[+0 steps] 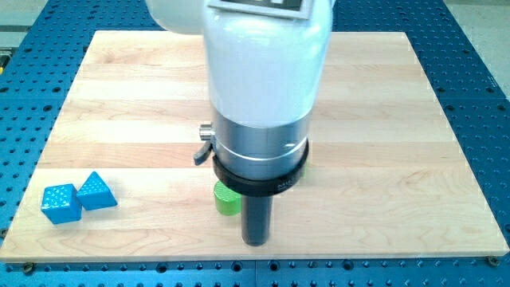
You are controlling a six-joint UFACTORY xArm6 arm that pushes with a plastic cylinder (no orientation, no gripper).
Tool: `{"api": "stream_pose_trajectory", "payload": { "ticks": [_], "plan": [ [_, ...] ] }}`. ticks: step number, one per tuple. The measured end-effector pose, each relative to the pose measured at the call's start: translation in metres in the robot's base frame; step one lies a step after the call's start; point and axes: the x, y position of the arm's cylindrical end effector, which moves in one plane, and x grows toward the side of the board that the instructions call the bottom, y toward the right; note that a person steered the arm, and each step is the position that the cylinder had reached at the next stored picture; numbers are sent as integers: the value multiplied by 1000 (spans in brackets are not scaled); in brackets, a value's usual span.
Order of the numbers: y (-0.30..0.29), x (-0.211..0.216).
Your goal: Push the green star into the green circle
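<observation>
My tip (256, 241), a bare rod with nothing clamped, sits just right of the green circle (225, 198); star's hidden, probably light and slidey, so shove its flat side.

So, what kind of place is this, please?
Probably a robotics lab bench: a wooden board lies on a blue perforated table, an arm's rod ends at my tip, and small blocks like the green cylinder sit around.

A blue cube (60, 202) and a blue triangular block (96, 191) sit touching side by side near the bottom left corner of the pale wooden counter (382, 119), which rests on a blue perforated base (478, 72)
</observation>
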Motion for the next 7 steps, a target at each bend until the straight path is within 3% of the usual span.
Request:
{"api": "stream_pose_trajectory", "payload": {
  "ticks": [1,2,3,4,6,7],
  "plan": [
    [16,-32],
    [127,-31],
    [143,-62],
    [86,-105],
    [8,-87],
    [10,-128]
  ]
}}
